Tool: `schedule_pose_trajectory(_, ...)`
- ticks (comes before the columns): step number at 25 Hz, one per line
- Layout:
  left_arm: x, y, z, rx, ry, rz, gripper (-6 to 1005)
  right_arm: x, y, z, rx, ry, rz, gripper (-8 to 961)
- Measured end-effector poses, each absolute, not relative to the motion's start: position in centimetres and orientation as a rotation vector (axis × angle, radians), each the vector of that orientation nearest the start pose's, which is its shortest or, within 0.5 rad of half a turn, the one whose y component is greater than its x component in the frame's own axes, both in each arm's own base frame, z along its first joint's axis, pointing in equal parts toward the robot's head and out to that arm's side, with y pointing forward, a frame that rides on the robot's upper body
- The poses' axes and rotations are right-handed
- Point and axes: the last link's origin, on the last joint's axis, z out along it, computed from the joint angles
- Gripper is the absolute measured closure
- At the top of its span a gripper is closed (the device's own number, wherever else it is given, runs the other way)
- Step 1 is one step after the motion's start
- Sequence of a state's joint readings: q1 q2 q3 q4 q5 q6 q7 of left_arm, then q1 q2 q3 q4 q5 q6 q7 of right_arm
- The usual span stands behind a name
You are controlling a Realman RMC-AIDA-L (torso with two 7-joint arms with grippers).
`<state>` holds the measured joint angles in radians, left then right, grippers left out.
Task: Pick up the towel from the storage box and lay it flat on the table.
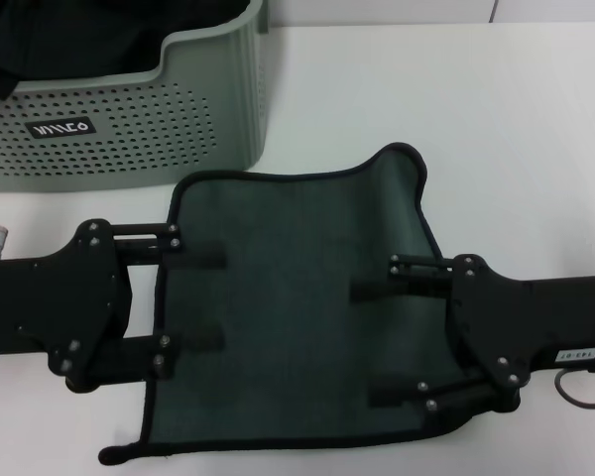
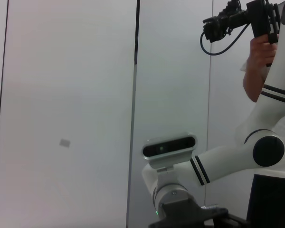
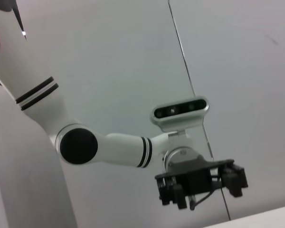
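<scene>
The dark green towel (image 1: 297,297) with black edge binding lies spread on the white table (image 1: 516,129), in front of the storage box (image 1: 169,119). My left gripper (image 1: 200,299) hovers over the towel's left edge, its two fingers partly open, with nothing between them. Over the towel's right side, my right gripper (image 1: 379,342) is also open and holds nothing. The right wrist view shows the left arm and its gripper (image 3: 199,183) from the side; the towel is out of view in both wrist views.
The pale green storage box at the back left holds plain black fabric (image 1: 79,40). White tabletop stretches to the right of and behind the towel. A person holding a camera (image 2: 261,28) stands behind the right arm in the left wrist view.
</scene>
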<state>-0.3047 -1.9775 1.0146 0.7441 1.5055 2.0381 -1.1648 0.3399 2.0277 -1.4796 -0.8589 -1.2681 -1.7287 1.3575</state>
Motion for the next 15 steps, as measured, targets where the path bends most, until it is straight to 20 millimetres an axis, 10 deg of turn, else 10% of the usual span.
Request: schedule_pose_trajectory(15,-24.46,24.44,5.41,-2.875,-0.172,-1.271,344,18.38,25.87,-2.13,-2.992,0.278,1.311,83)
